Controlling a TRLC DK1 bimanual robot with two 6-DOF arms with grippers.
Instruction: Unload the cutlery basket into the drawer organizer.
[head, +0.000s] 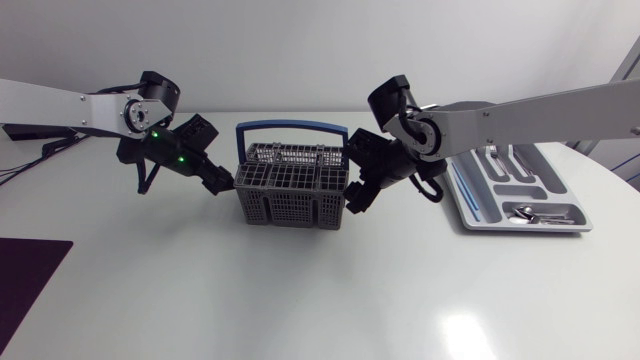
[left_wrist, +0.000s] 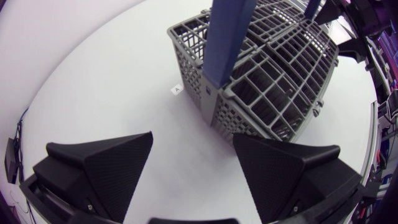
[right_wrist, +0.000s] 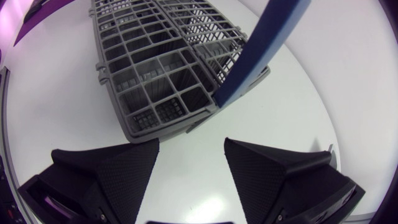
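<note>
Left gripper is hanging open just off the left end of the cutlery basket. In the left wrist view its two wedge fingers are standing wide apart, with bare table showing between them and the basket's end wall just ahead, not touching. Right gripper is likewise standing open at the basket's right end. In the right wrist view its fingers are spread, with the basket's lower wall just ahead of them and a strip of table between.

Condition of the basket:
- It is sitting upright near the middle of the table, somewhat toward the far edge.
- It is grey plastic with lattice walls, divided on top into rows of small square cells with longer slotted sections alongside.
- A blue handle is arching upright over it, its flat straps meeting the two short end walls.

A small white tag is lying on the table beside the basket's corner nearest the left gripper.

Drawer organizer is lying flat toward the table's right edge, well apart from the basket. It is a pale grey tray with dark shaped recesses, and metal cutlery is resting in its near compartment. A dark mat is lying at the table's near left edge.
</note>
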